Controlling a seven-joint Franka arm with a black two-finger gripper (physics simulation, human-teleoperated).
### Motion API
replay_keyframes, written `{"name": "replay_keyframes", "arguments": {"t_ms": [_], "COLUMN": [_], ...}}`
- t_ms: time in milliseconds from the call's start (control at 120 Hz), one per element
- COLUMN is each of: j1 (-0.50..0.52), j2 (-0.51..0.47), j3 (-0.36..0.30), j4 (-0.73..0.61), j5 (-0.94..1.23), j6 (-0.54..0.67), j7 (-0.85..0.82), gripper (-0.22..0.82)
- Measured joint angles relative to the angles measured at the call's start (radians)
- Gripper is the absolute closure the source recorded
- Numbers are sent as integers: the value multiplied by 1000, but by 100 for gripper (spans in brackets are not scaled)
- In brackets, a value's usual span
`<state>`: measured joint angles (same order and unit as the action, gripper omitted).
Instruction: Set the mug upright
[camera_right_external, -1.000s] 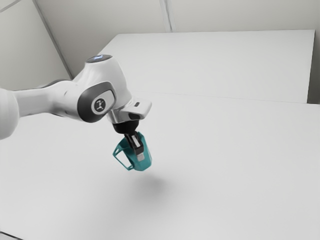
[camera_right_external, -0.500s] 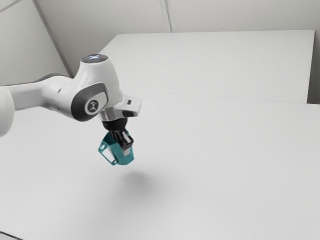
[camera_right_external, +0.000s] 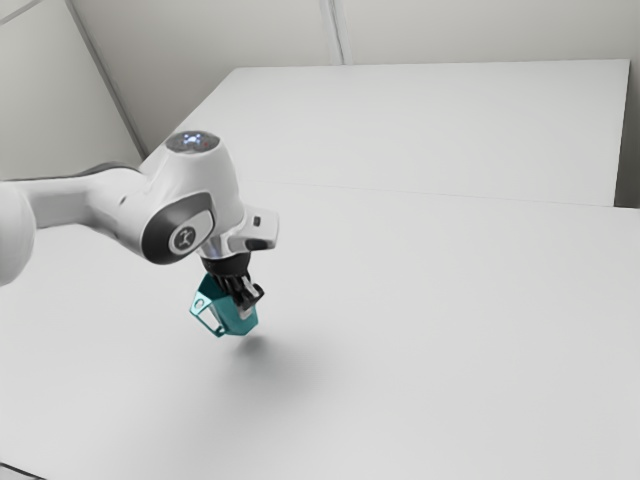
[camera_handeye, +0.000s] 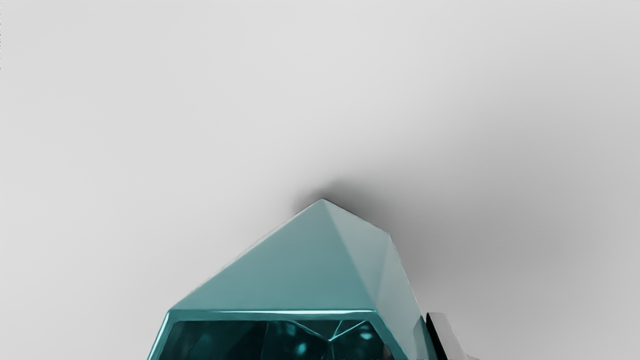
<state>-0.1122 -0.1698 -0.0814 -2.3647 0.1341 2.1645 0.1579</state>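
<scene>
Exterior view: a white robot arm is reaching in from the left, and its black hand (camera_right_external: 244, 302) is holding a teal, many-sided mug (camera_right_external: 232, 317) low over a pale surface (camera_right_external: 430, 330). The mug is leaning, not standing: its opening is facing up and toward the exterior view's left, its handle (camera_right_external: 206, 314) is sticking out on that same side, and its base is slanting toward the view's right. A soft shadow is lying under it and beside it; whether the lowest corner is touching the surface, I cannot tell.

The hand is grasping the mug by its wall, with its fingers standing only as far apart as the mug's wall or body is requiring. Wrist view: one fingertip (camera_handeye: 446, 334) is pressing close along the mug's outer side, while the other is staying out of sight, probably behind or inside the mug.

The step in hand is seemingly the righting of the held mug close to the surface. The next move is calling for a turn that brings the base level, then a gentle lowering until it is sitting flat. Letting go while it is leaning could be risking a topple.
</scene>
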Motion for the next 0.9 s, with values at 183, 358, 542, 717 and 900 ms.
{"name": "replay_keyframes", "arguments": {"t_ms": [183,358,542,717,900], "j1": [6,6,6,6,7], "j2": [16,40,72,104,110], "j3": [0,0,0,0,-1], "j4": [-24,-26,-26,-24,-24], "j5": [17,22,44,49,45], "j6": [57,85,109,129,143], "j7": [-34,-62,-90,-111,-126], "gripper": [78,78,78,78,72]}}
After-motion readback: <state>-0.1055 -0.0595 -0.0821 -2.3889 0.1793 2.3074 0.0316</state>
